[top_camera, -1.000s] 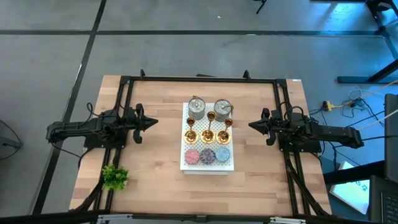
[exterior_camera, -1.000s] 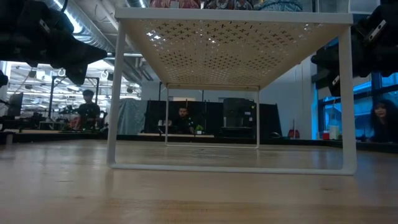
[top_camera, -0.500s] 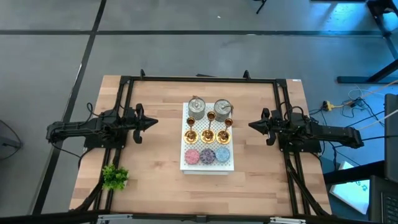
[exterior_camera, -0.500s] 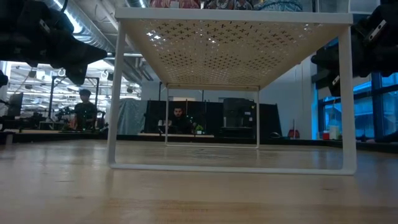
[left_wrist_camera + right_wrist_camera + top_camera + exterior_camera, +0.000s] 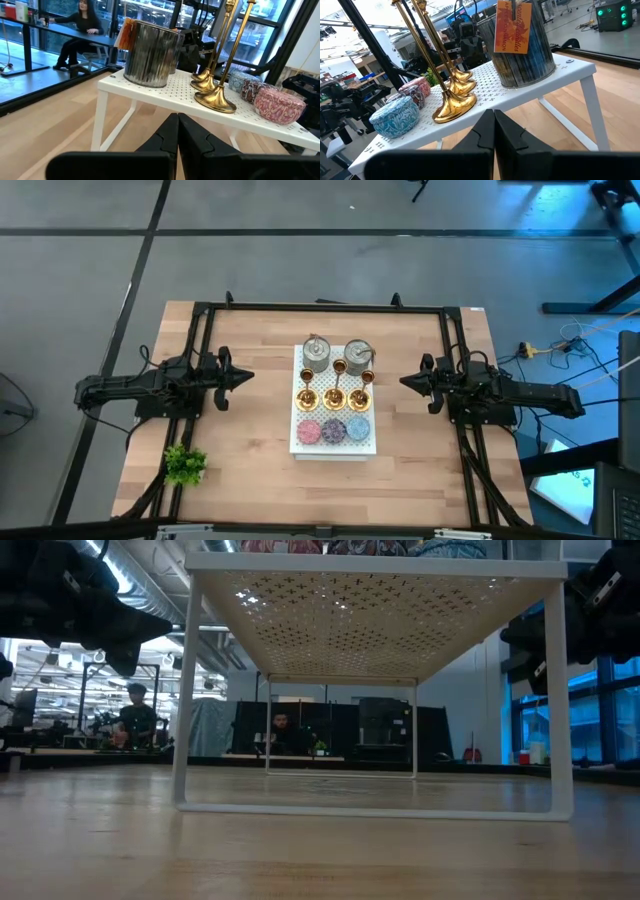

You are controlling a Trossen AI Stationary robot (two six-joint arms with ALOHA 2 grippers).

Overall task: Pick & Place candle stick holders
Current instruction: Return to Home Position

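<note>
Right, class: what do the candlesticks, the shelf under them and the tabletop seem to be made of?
The candlesticks look like polished brass or gold-plated metal, given their mirror-bright shine. The shelf seems white painted metal, punched with small holes. The tabletop looks like pale wood, showing plank strips and grain.

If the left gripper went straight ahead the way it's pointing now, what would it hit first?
Most likely the white shelf. The left gripper, shut, points at the shelf's near side, at or just under the top rim. Height is hard to judge, so it might slip beneath the top instead.
</note>
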